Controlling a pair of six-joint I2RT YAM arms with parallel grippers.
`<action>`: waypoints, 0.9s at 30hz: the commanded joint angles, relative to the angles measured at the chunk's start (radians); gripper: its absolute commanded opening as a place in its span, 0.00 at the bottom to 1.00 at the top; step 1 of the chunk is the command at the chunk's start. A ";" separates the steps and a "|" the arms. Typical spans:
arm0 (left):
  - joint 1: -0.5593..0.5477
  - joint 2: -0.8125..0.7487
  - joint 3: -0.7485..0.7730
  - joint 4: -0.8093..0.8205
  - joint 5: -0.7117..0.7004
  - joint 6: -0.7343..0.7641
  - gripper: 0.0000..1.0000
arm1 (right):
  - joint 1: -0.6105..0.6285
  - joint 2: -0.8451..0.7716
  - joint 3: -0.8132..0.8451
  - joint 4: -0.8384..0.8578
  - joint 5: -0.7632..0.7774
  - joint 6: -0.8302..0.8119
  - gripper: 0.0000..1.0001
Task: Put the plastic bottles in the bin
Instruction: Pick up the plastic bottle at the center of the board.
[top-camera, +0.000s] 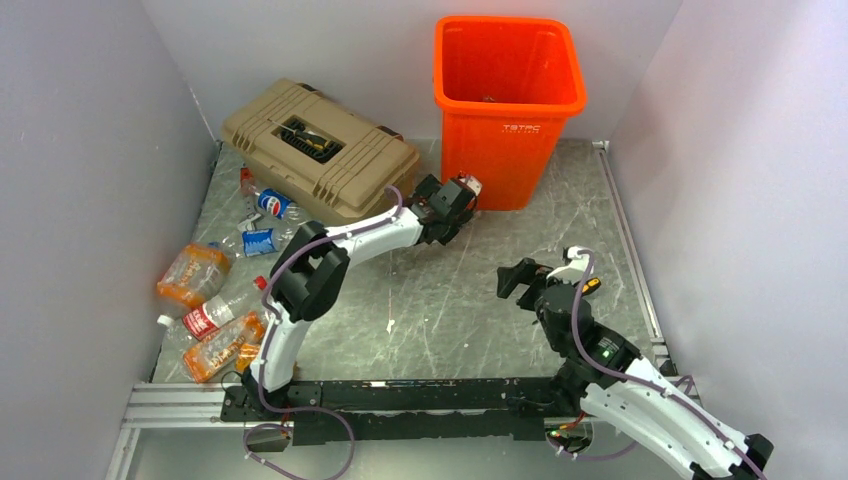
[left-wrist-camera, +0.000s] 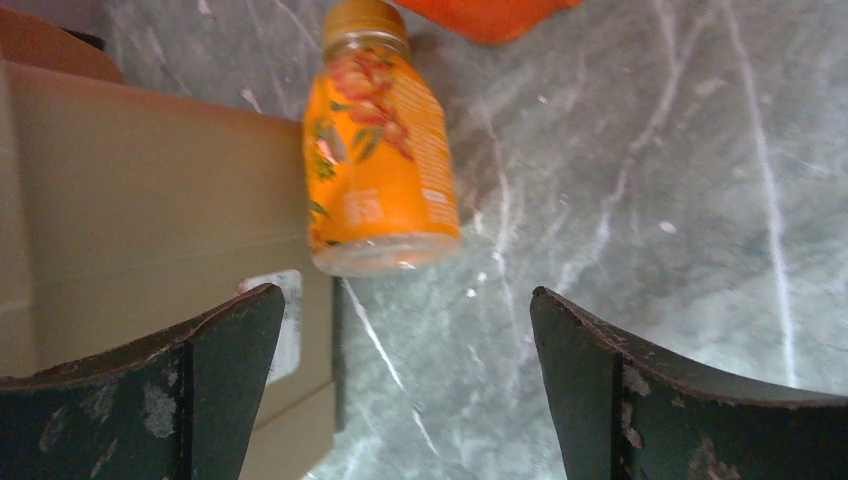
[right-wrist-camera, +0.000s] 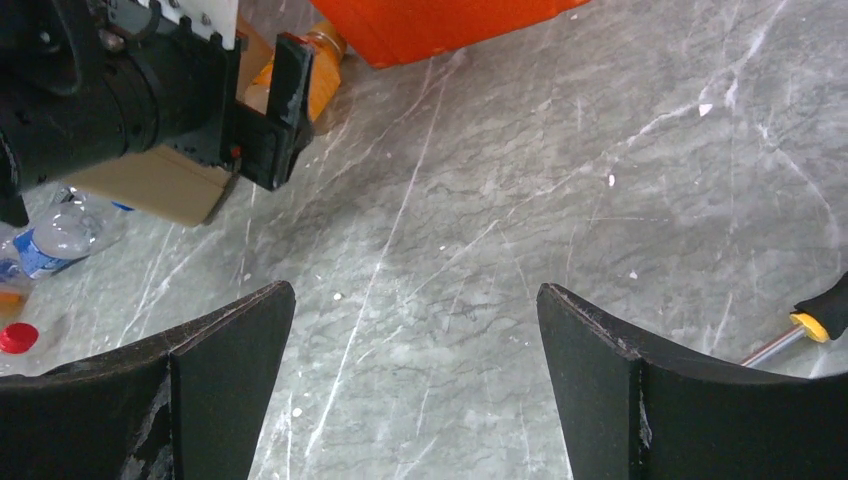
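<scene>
Task barely begun, as I judge it. My left gripper stands wide open, empty. An orange bottle rests just ahead, outside the bin, beside the toolbox. Right gripper likewise open and empty; other bottles wait at far left.

Bin: tall, bright orange, square tapered body, rolled rim, small white lettering on the front. It stands upright at the far end of the tabletop.

Juice bottle: yellow cap, orange printed label. It is outside the bin, just beside its base, with the cap end towards it.

At least six more lie clustered at the tabletop's left side, well apart from the bin, among them:
- Pepsi bottle
- clear blue-labelled bottle
- orange bottle
- red-capped bottle
- crumpled orange-labelled bottle
</scene>
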 joint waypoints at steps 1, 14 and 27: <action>0.007 0.033 0.070 0.027 -0.038 0.092 0.99 | -0.003 -0.031 0.002 -0.039 0.013 0.003 0.96; 0.030 0.159 0.143 0.055 -0.070 0.236 0.99 | -0.003 -0.041 0.007 -0.057 0.025 -0.002 0.96; 0.045 0.237 0.191 0.079 -0.097 0.261 0.95 | -0.003 -0.032 0.014 -0.062 0.028 -0.004 0.96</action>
